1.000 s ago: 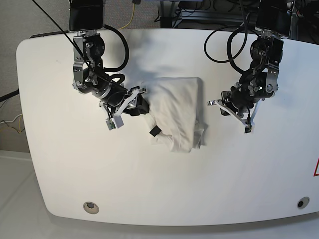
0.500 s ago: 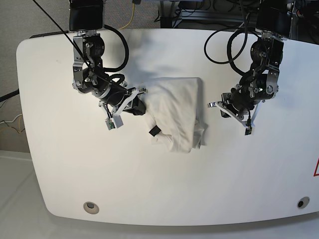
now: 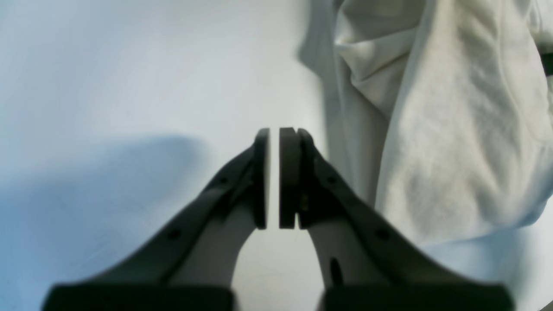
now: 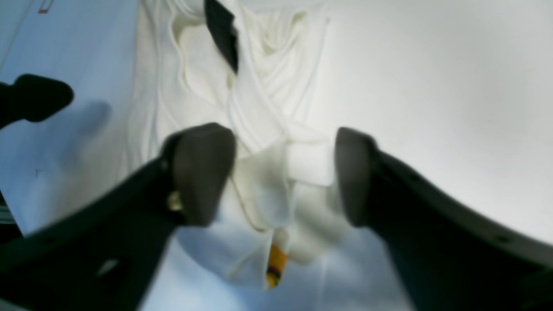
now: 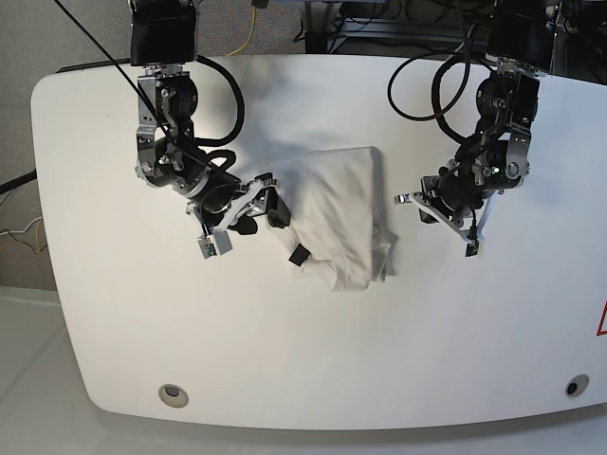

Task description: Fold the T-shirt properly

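R gripper (image 4: 285, 177) lets go, jaws now spread wide over the T-shirt (image 5: 337, 213)'s bunched edge; L gripper (image 3: 273, 177) pinched empty beside it, fold's not done yet.

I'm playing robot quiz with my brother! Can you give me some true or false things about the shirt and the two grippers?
1. The T-shirt lies bunched in a folded heap on the white table. True.
2. The left gripper is wide open. False: it is shut, with nothing between its jaws.
3. The right gripper is open, with shirt cloth between its jaws. True.
4. The left gripper is pinching the shirt. False: it sits beside the shirt, above bare table.
5. A small black tag shows at the shirt's edge. True.
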